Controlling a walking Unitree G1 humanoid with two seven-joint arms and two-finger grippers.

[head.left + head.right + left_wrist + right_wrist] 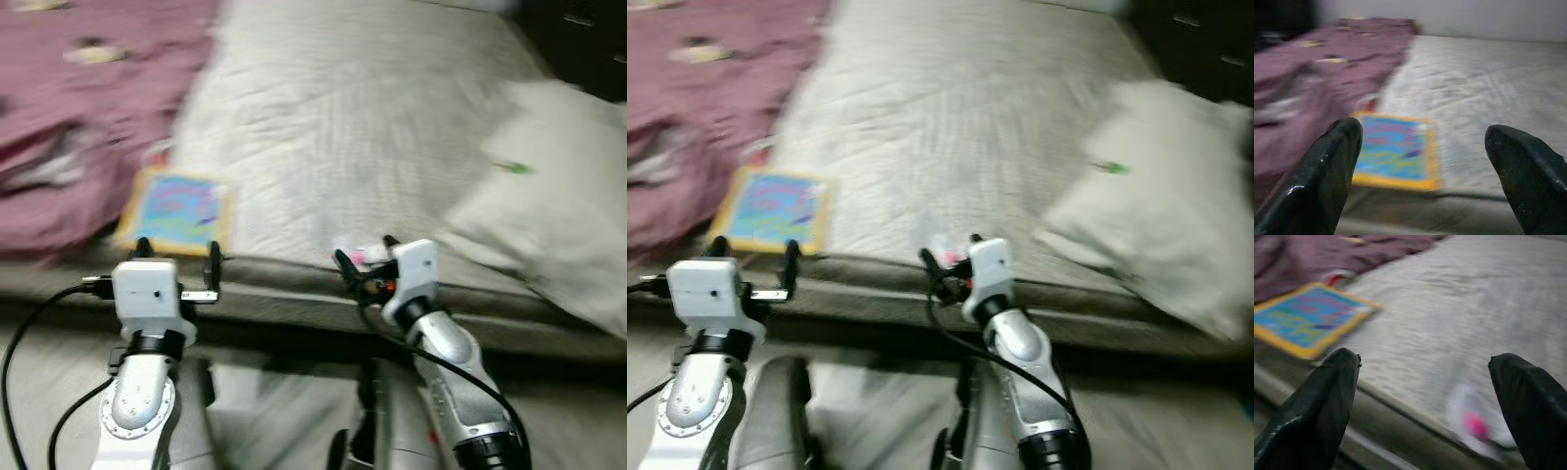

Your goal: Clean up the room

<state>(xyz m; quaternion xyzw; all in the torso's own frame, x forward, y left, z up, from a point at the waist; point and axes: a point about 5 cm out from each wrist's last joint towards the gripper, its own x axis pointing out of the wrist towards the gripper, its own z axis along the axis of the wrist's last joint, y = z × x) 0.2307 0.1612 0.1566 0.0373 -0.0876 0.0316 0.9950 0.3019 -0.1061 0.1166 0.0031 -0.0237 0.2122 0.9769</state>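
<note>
Picture book (176, 211), with a yellow border and a blue, busily coloured cover, lies flat on the bed (372, 108) near its front edge, just beyond the fingers of the left gripper (176, 257) and nearer the left one in the left wrist view. One edge of it meets the rumpled purple blanket (78, 127). It is judged thin, light and fairly stiff; lying flush on a soft mattress, it offers little for the fingers to get under. The likeliest hold is the edge nearest the bed front, one finger above and one pressed into the bedding below; the glossy-looking cover may slip.

Small white object with a pink spot (1474, 426) rests on the bed edge just ahead of the right gripper (364, 253), nearer its one finger than the other; blur prevents telling what it is. It appears small and light, probably soft or crinkly.

Both sets of fingers stand wide apart and hold nothing.

White pillow (558, 215) lies well beyond the right gripper's outer side, bearing a small green mark (511, 168); it is judged soft and bulky, better gathered than pinched.

No box, bin or basket can be made out, so where the things should go cannot be told. All views are motion-blurred.
</note>
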